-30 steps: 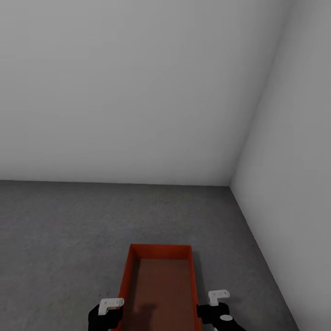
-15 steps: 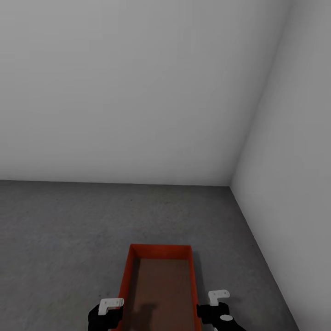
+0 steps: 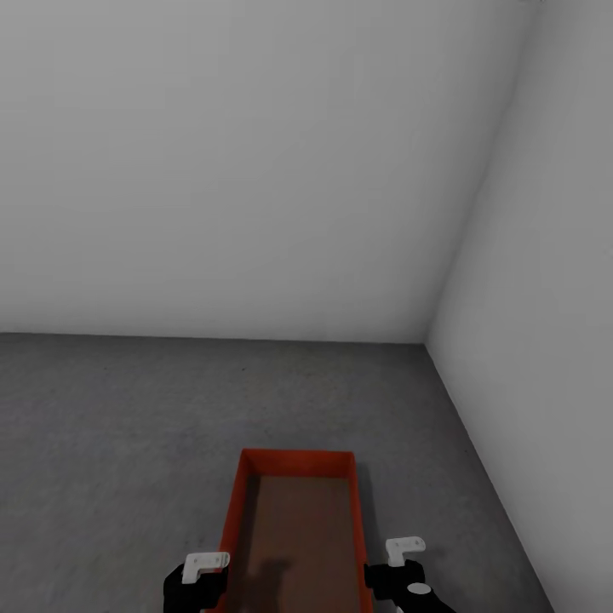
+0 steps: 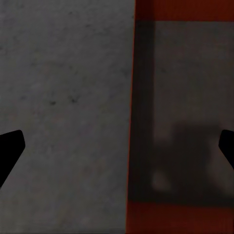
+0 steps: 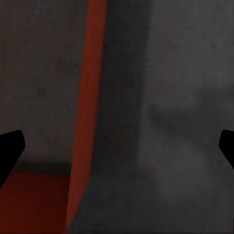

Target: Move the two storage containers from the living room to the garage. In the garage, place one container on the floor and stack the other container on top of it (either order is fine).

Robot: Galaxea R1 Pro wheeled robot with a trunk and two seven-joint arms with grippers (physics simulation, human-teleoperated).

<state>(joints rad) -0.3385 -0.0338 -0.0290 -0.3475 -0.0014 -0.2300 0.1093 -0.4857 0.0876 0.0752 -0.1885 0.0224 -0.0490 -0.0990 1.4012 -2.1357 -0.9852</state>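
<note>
One storage container [image 3: 294,532] on the floor [image 3: 111,426] between two wide-open, empty grippers: left gripper [image 4: 117,151], right gripper [image 5: 117,151].

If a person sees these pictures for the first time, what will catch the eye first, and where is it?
The orange-red storage container stands out first, low in the head view, resting on the dark-grey concrete floor near the corner of two plain pale walls. Next come the left gripper and right gripper, flanking the tub's long sides, both open.
</note>
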